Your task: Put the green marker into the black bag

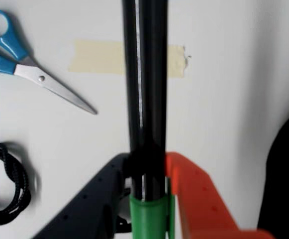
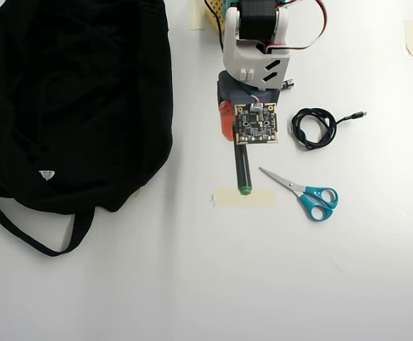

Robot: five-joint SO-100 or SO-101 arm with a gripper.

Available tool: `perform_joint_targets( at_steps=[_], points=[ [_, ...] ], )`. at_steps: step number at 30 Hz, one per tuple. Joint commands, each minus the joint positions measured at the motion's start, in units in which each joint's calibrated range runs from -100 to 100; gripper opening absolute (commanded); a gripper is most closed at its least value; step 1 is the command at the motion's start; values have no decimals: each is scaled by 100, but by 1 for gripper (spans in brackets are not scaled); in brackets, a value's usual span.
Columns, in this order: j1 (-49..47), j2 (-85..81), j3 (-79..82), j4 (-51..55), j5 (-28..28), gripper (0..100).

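Wrist view: gripper pinching green marker at cap end, barrel projecting forward. Black bag at right edge.

Overhead view: marker over tape strip; bag far left. Risk: end-grip lets barrel pivot, slip during swing.
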Motion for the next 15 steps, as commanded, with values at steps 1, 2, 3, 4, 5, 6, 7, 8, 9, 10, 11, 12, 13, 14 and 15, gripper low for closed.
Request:
perform_joint_targets(
  at_steps=[1, 2, 3, 4, 5, 6, 7, 8, 9, 10, 11, 12, 13, 14, 15],
  points=[
    [44, -344, -116, 80, -19, 2],
    [58, -344, -116, 80, -19, 2],
    [103, -344, -116, 80, -25, 2],
    [133, -344, -116, 80, -25, 2],
    [148, -344, -116, 80, -25, 2],
    [156, -344, -116, 80, -25, 2],
    [186, -344, -116, 80, -19, 2],
    [223, -344, -116, 80, -19, 2],
    [245, -344, -116, 80, -19, 2],
    [268, -344, -116, 80, -19, 2],
    [305, -344, -116, 80, -14, 2],
    [343, -344, -116, 80, -14, 2],
    [380, -344, -116, 80, -14, 2],
    [425, -344, -116, 80, -14, 2],
    [485, -344, -116, 80, -14, 2]
  ],
)
